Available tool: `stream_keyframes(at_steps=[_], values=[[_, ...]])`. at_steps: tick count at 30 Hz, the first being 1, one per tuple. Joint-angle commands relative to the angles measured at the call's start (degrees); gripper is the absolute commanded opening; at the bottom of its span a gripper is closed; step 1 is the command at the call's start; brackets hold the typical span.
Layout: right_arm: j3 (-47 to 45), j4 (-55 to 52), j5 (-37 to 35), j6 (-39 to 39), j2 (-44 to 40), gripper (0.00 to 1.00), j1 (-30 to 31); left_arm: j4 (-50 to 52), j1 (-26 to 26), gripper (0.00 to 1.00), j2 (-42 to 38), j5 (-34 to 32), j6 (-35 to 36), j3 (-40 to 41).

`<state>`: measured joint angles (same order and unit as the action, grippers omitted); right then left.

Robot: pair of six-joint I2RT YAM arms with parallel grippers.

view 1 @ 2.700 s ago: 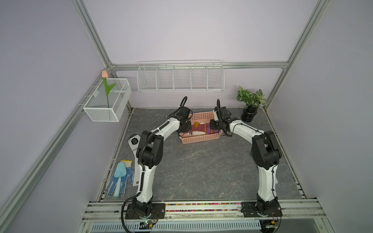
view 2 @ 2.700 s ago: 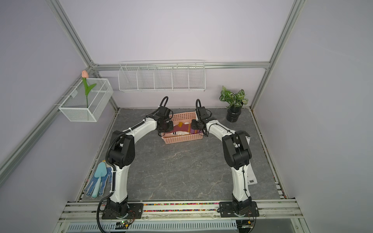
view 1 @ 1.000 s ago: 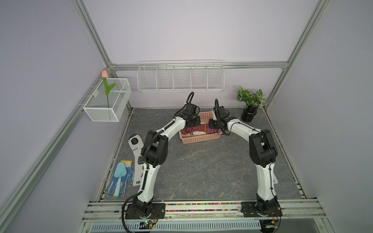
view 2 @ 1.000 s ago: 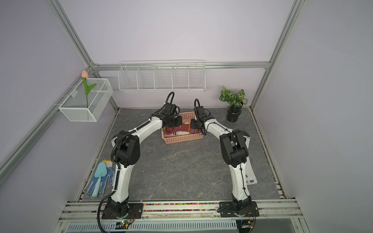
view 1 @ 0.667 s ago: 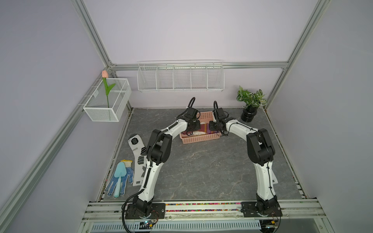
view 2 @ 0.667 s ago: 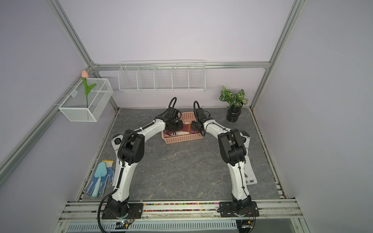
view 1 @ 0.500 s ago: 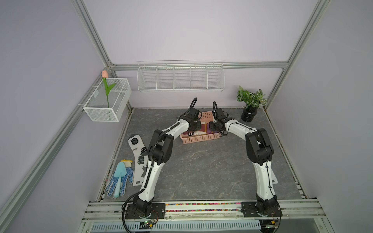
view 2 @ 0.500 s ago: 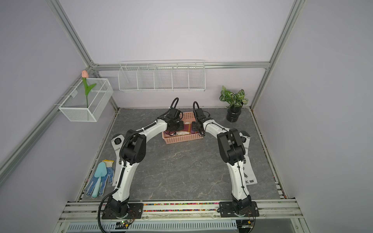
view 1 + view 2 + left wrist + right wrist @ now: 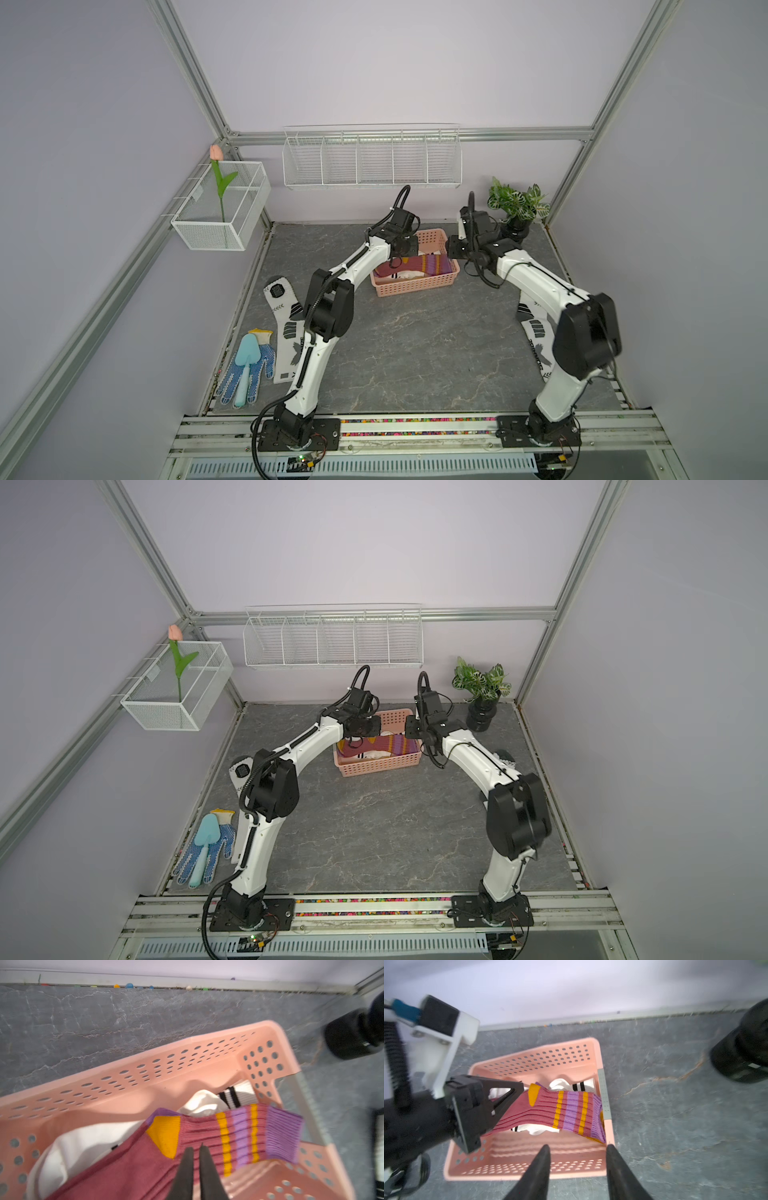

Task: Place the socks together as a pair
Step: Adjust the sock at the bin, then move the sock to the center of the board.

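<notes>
Your right end effector (image 9: pixel 578 1146) just sprang apart, empty, above a wall of the pink basket (image 9: pixel 529 1057). Your left end effector (image 9: pixel 196 1147) is only cracking loose. The maroon socks (image 9: pixel 542 1105) now lie draped inside that basket, cuffs inside its rim. I'd judge the pair dropped.

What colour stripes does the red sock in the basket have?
Orange and purple; the maroon sock shows best in the left wrist view.

Both top views looked down from high above the front edge of the surface (image 9: pixel 415 353) toward its back edge. Each wrist camera sat close over the pink basket (image 9: pixel 145 1076), which all four views shared.
</notes>
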<state>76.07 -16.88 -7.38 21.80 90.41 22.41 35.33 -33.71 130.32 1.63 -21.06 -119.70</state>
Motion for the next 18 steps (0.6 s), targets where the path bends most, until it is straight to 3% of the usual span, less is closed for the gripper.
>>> stream_keyframes(at_steps=[1, 6, 9, 14, 18], values=[[-11.3, 0.6, -0.9, 3.9, -6.6, 0.53, -2.7, -1.2, -0.1, 0.2, -8.2, 3.7, -1.1, 3.0], [-26.3, -0.4, -2.7, 6.8, -19.6, 0.62, -10.3, -8.0, -0.1, 0.27, -21.3, 6.8, -4.0, 17.2], [-31.8, -1.3, -2.1, 7.2, -23.1, 0.68, -18.3, -11.1, 0.0, 0.35, -29.2, 6.0, -6.1, 26.7], [-34.1, 0.8, 1.3, 6.9, -19.8, 0.7, -28.8, -11.1, 0.1, 0.42, -38.5, 2.0, -7.3, 39.5], [-30.6, 1.2, 1.4, 6.3, -13.1, 0.7, -31.6, -10.1, 0.9, 0.45, -44.4, -2.7, -10.0, 48.5]])
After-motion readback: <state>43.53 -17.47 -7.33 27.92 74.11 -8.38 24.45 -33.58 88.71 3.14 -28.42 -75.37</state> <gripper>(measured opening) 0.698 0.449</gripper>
